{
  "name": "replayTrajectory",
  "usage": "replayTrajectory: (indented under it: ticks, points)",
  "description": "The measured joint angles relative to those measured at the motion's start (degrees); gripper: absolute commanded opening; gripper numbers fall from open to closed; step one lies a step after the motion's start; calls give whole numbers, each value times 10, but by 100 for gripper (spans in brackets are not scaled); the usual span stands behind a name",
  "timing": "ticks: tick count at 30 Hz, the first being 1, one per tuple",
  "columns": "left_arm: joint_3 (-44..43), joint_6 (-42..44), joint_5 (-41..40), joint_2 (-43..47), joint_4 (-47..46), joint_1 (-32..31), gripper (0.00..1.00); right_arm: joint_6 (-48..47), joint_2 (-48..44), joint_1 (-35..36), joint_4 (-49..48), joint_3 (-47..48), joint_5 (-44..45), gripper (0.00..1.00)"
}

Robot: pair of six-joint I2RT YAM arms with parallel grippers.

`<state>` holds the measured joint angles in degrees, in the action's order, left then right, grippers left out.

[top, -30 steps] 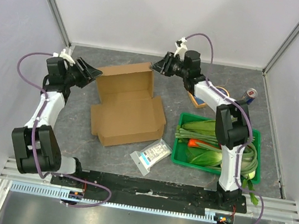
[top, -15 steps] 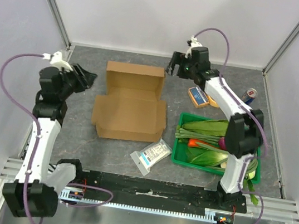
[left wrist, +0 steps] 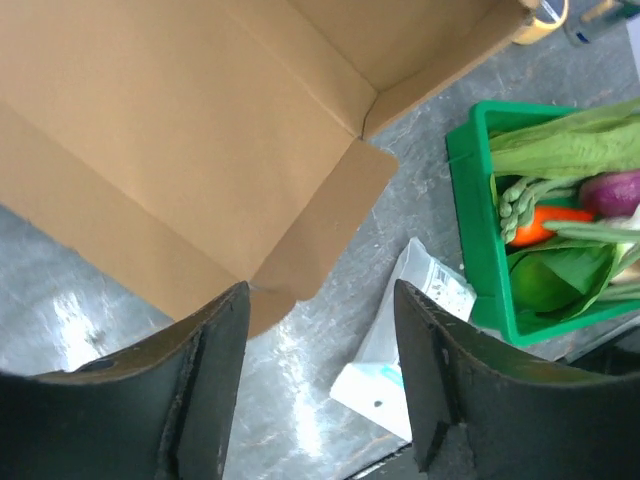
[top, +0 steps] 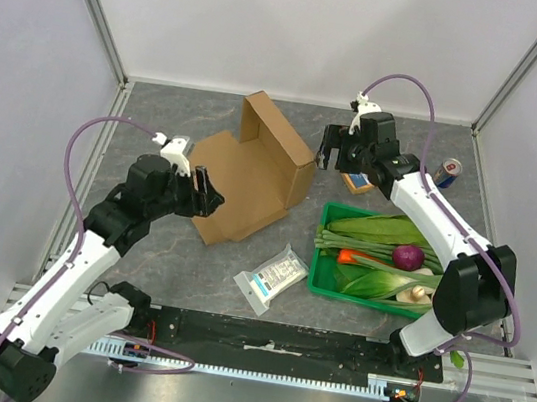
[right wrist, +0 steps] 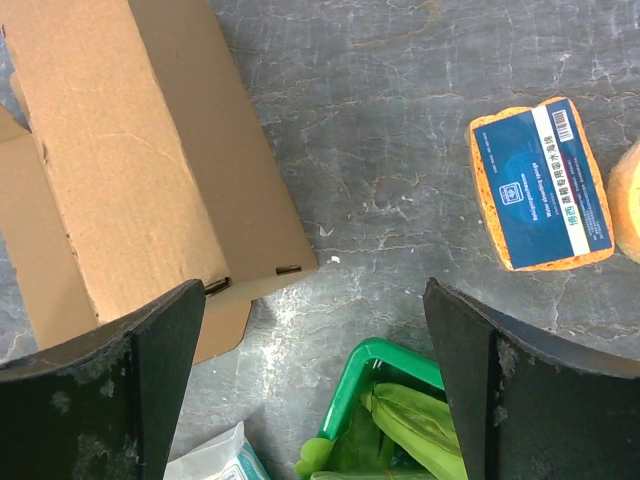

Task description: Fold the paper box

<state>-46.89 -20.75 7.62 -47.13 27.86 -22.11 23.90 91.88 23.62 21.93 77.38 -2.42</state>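
Cardboard centre-stage: the paper box [top: 252, 173] is lying open on the table [top: 141, 243], one panel tilting up. Left gripper [top: 207, 195] is hovering over its near corner, fingers apart, clamping nothing. Right gripper [top: 327, 155] is hanging beside the raised panel, fingers spread wide. Both wrist views are cutting the box's edges off.

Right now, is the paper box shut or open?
Open. The paper box shows its inside floor; its lid stands up, not folded over.

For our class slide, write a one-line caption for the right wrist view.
Open right gripper hovering; paper box left, orange sponge right, green crate below.
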Motion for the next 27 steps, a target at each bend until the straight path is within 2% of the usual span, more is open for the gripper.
replayTrajectory:
  ticks: [1, 2, 5, 8, 10, 15, 22, 24, 27]
  points:
    - [2, -26, -6, -1, 9, 0, 78, 0, 0, 0, 0, 0, -5, 98]
    - [8, -60, -14, 2, 15, 0, 89, 0, 0, 0, 0, 0, -8, 98]
    - [50, -162, -49, 41, 25, 3, 92, -2, -2, 0, 0, 0, -14, 98]
    - [111, -251, -63, 95, 38, 33, 93, -10, -10, 0, 0, 0, -18, 98]
    - [127, -284, -54, 99, 38, 62, 93, -15, -18, 0, 0, 0, -18, 98]
    - [145, -330, 12, 31, 21, 146, 92, -33, -39, -1, 0, 0, -19, 98]
    - [220, -393, 20, 65, 1, 163, 87, -48, -45, 1, 0, -30, -33, 98]
    - [248, -413, 24, 66, -29, 165, 82, -51, -45, 2, 1, -33, -37, 98]
    - [292, -447, 37, 45, -92, 166, 69, -56, -45, 2, 0, -33, -45, 98]
